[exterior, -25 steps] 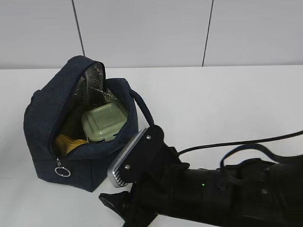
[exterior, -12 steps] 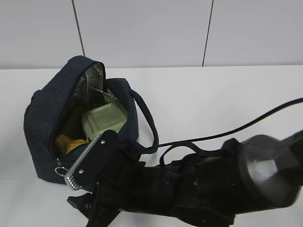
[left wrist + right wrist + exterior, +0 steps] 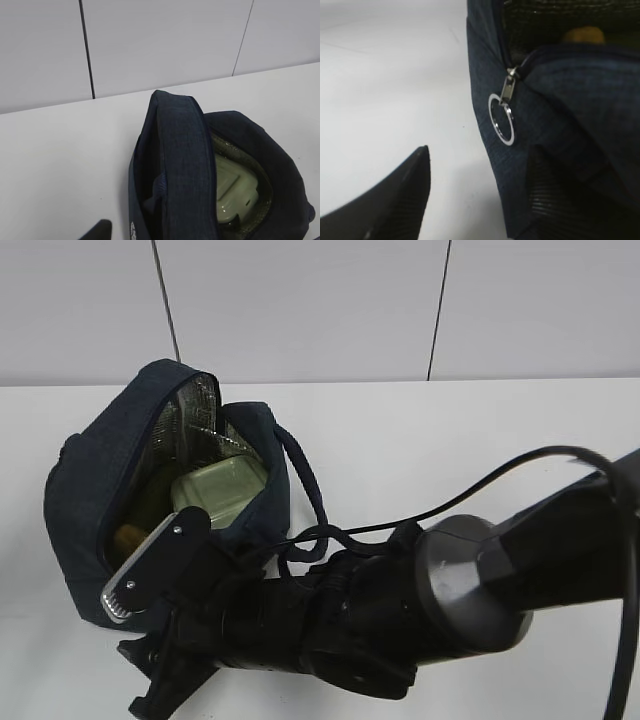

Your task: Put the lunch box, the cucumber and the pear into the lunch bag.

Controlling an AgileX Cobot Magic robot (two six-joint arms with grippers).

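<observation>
The navy lunch bag (image 3: 95, 455) stands open at the left, its foil lining showing. The lunch box (image 3: 215, 490) with its sage-green lid lies inside and also shows in the left wrist view (image 3: 234, 187). A bit of the yellow pear (image 3: 128, 537) shows low in the bag and in the right wrist view (image 3: 582, 34). A dark green shape beside the box looks like the cucumber (image 3: 152, 502). My right gripper (image 3: 480, 200) is open and empty, with the bag's front corner between its fingers, below the zipper ring (image 3: 501, 120). Of my left gripper, only one dark fingertip (image 3: 98, 231) shows, left of the bag.
My right arm (image 3: 400, 620) and its cable lie across the front of the white table (image 3: 480, 440), hiding the bag's lower front. The bag's strap handle (image 3: 305, 485) loops out to the right. A panelled white wall stands behind.
My right arm has swung left across the front of the bag, and its wrist now covers the zipper ring in the exterior view. The bag has shifted slightly left.
</observation>
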